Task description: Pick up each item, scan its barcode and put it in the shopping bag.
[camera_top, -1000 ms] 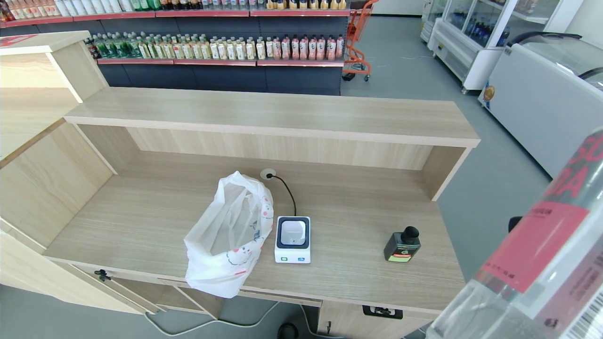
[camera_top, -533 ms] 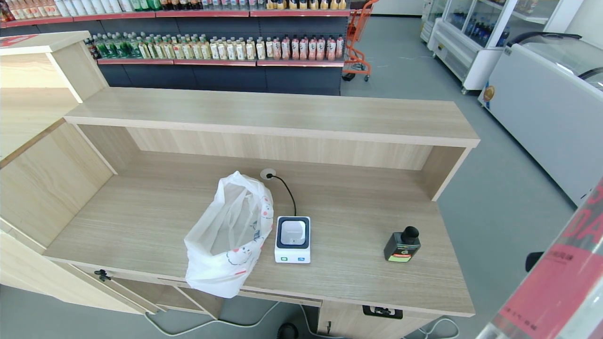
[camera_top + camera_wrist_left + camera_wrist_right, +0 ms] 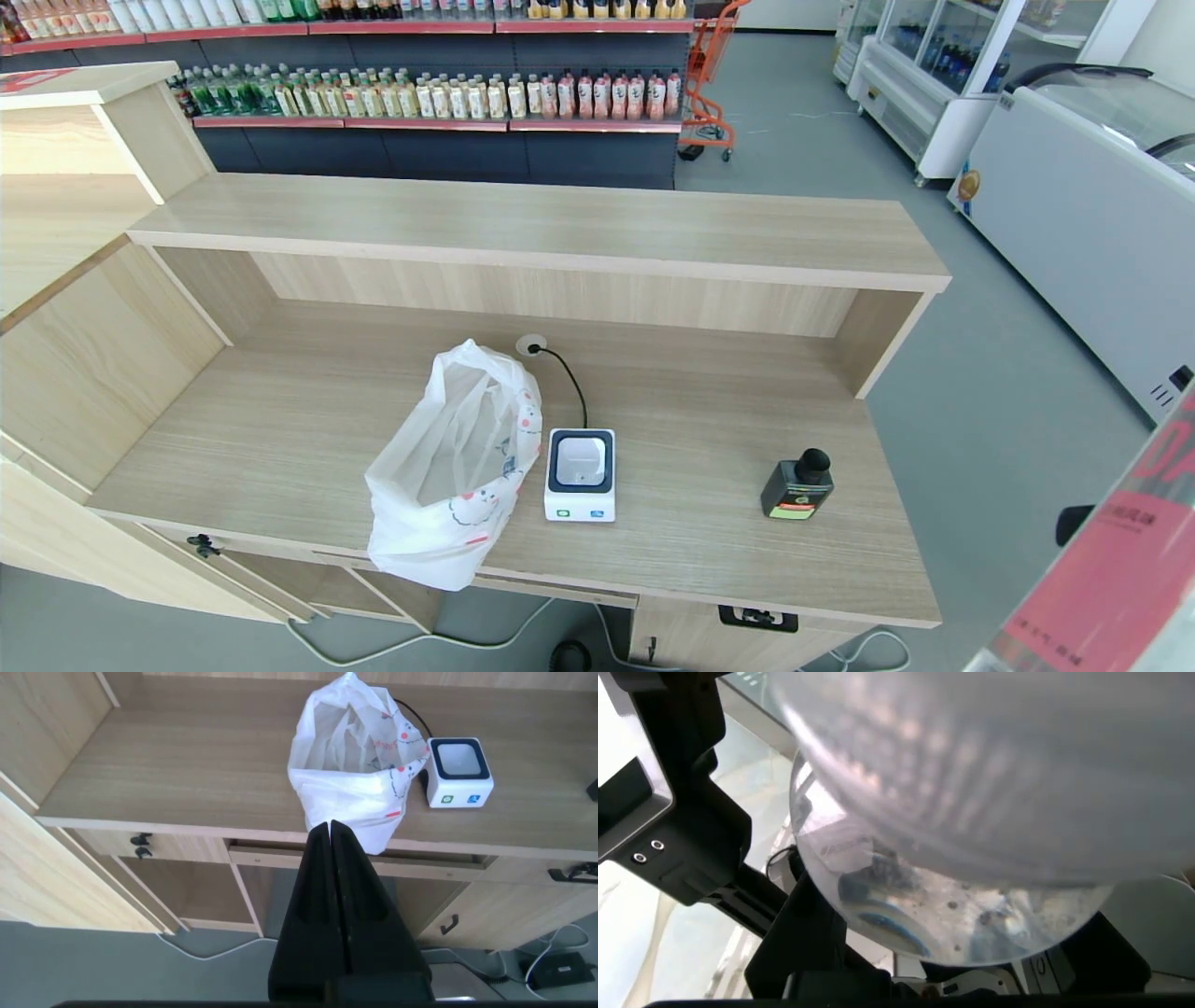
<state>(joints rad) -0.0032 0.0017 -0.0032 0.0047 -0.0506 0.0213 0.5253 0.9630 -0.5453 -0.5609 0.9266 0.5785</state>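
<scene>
Count: 1 shopping bag [image 3: 455, 471], 1 scanner [image 3: 580, 474], 2 items.

Item 1 was a clear bottle [image 3: 1111, 588] with a pink label. It was up in the air off the counter's [image 3: 280, 439] right end, close to the head camera and well apart from the scanner. The right gripper [image 3: 915, 896] had its jaws clamped around it, and the bottle's base sat directly in front of that wrist's lens.

Item 2 was a small black bottle [image 3: 797, 485] with a black cap. It stood upright on the counter, alone, well to the right of the scanner.

The bag was white and translucent, with its mouth open upward. It sat at the counter's front edge with its bottom hanging slightly over. The scanner was just to its right; couldn't tell whether they touched.

The scanner was white with its window facing up. 1 black cable [image 3: 569, 378] ran back from it to a grommet [image 3: 531, 345] in the counter.

The left gripper [image 3: 331, 826] had its jaws pressed together on nothing. It sat off the counter's front edge, in line with the bag.
</scene>
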